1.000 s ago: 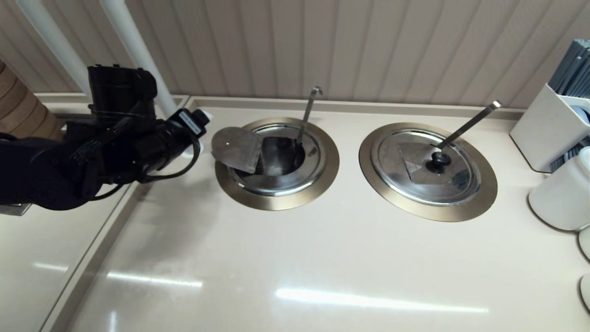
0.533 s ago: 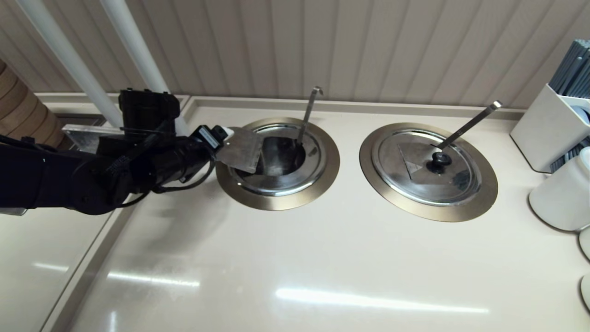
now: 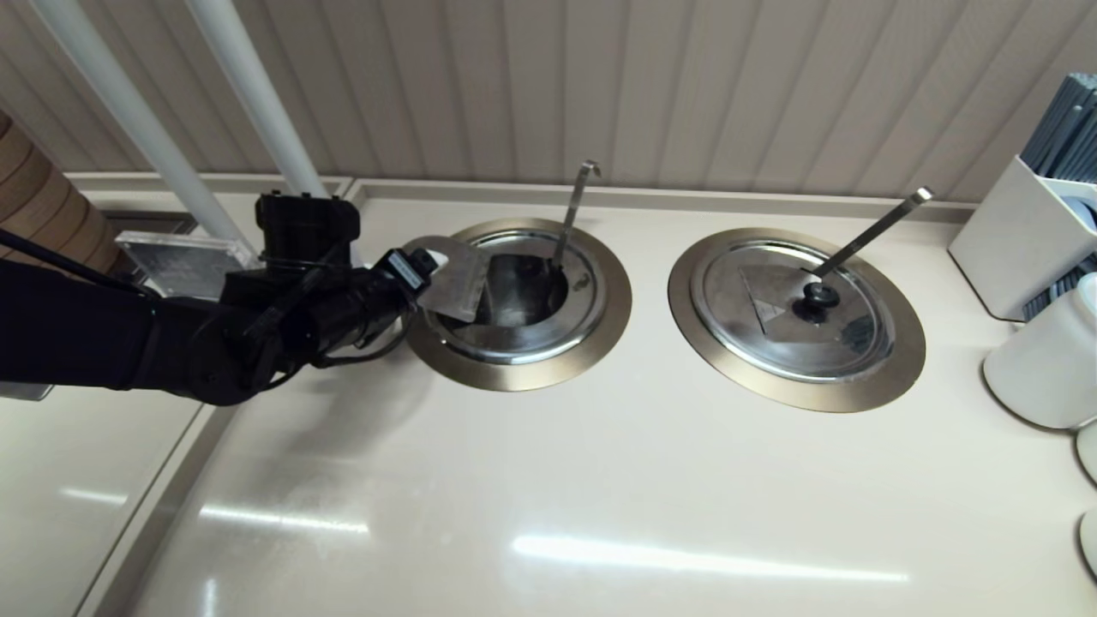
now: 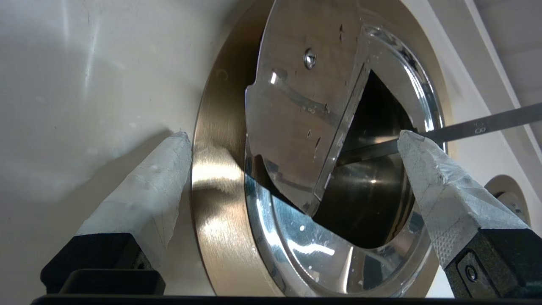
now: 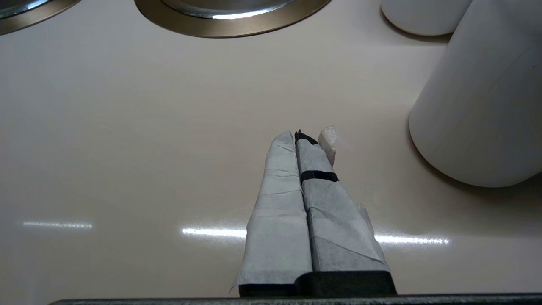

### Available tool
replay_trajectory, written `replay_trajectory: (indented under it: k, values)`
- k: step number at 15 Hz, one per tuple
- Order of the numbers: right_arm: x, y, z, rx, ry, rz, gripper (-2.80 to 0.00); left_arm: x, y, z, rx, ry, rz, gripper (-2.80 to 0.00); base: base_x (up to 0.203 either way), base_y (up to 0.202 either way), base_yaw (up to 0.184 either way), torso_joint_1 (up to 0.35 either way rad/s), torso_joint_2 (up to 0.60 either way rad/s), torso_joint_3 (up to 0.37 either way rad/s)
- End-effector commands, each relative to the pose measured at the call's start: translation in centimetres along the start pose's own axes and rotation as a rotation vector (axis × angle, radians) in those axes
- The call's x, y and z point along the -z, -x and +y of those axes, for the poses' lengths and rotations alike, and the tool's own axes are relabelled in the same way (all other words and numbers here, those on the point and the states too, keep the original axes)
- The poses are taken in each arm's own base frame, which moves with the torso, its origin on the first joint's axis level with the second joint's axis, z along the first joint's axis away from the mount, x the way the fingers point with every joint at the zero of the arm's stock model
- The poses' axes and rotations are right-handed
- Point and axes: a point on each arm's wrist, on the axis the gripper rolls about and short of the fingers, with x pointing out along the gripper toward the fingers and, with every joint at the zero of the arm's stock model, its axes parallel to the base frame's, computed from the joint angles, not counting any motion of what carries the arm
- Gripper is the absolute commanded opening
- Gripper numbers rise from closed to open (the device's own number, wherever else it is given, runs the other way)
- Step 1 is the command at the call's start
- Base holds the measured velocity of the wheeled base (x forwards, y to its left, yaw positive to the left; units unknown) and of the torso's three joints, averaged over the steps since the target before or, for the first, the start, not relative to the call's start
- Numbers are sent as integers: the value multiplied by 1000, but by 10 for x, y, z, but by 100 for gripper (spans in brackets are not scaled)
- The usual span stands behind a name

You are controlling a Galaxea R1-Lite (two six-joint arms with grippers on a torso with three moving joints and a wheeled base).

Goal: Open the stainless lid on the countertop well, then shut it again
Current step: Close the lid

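Observation:
The stainless lid (image 3: 452, 278) stands with its hinged flap raised and leaning left over the countertop well (image 3: 514, 374); its knob is hidden. A hook-tipped ladle handle (image 3: 572, 210) rises from the dark opening. My left gripper (image 3: 422, 264) is open at the flap's left edge. In the left wrist view the gripper (image 4: 293, 134) spans the flap (image 4: 305, 97), one fingertip (image 4: 180, 142) over the bronze rim (image 4: 216, 178), the other near the ladle handle (image 4: 478, 126). I cannot tell whether it touches. My right gripper (image 5: 300, 135) is shut on nothing, low over bare counter.
The twin well (image 3: 797, 319) with a closed lid and a straight ladle handle sits to the right. White containers (image 3: 1041, 360) and a white holder (image 3: 1020, 240) stand at the right edge. A white cylinder (image 5: 482, 97) is close beside the right gripper.
My left arm has swung right and lower, from beside the white pole up to the raised flap. The flap, the ladle and the right arm have not moved.

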Motion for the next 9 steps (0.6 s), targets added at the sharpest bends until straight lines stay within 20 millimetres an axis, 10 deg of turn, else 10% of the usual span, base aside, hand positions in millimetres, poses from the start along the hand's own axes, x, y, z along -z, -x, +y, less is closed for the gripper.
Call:
replay_trajectory:
  k: [1,9]
  values:
    - [1,0,0,1,0,4,-280,0,-2,0,12,6,-8,0,0,0,0,0,0,0]
    - [1,0,0,1,0,4,-280,-5,2,-8,90,9,9,0,0,0,0,0,0,0]
